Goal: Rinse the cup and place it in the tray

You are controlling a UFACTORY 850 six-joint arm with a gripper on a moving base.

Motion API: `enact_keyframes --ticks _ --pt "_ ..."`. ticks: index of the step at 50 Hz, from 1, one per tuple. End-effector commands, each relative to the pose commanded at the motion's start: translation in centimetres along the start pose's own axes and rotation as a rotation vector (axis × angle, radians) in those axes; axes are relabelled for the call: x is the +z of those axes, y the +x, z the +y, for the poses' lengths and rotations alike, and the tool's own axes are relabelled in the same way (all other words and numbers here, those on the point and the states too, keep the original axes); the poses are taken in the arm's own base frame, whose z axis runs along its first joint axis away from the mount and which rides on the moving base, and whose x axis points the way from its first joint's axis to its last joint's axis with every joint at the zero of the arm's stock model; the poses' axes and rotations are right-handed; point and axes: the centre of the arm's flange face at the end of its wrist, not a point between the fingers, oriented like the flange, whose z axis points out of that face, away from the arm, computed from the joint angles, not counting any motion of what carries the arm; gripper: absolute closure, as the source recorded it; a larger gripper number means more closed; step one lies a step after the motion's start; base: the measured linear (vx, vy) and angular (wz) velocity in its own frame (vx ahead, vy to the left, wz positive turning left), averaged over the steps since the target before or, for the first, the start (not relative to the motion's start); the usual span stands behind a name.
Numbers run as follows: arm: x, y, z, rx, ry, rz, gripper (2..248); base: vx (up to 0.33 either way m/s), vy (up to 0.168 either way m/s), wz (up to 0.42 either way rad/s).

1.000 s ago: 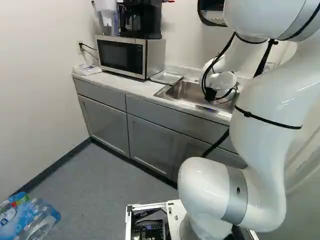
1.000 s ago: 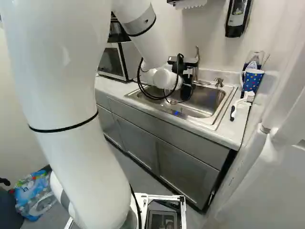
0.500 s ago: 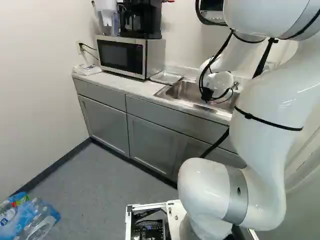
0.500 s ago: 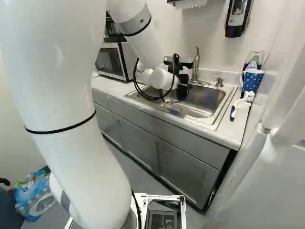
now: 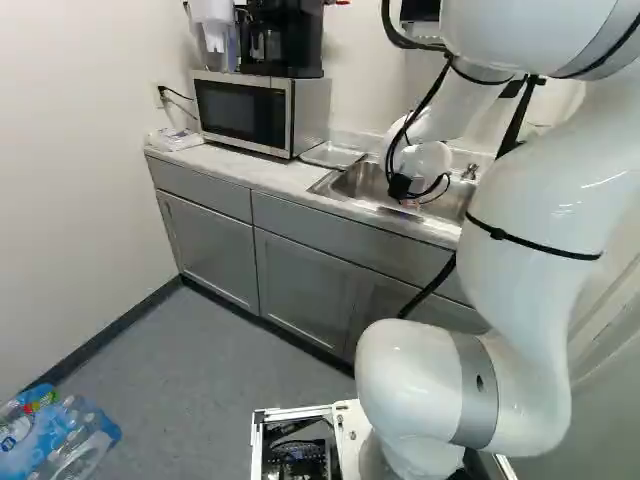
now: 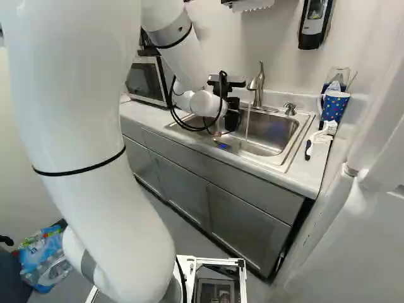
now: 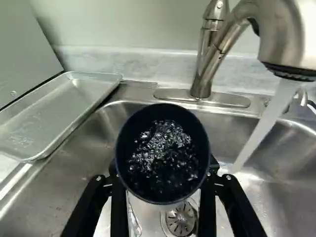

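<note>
Cup [image 7: 163, 155] clamped in the gripper [image 7: 163, 181], mouth up over the sink [image 7: 284, 197], bubbly water inside, stream [image 7: 264, 121] alongside! Best tip it smoothly, low above the drain [image 7: 180, 220].

White arm [image 6: 95, 158] bent, gripper [image 6: 233, 103] at 1 o'clock in right base view, fingers [image 7: 118, 207] clamped, set apart
</note>
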Motion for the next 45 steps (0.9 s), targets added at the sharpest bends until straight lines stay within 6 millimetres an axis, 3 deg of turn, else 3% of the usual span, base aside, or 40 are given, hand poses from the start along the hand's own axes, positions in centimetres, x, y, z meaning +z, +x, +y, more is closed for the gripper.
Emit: enact_keyframes --ticks 36,45 --pt "0.7 4.0 -5.9 -0.039 0.099 0.058 125 0.000 0.000 0.000" --pt "0.5 4.7 -6.5 -0.042 0.108 0.054 125 0.000 0.000 0.000"
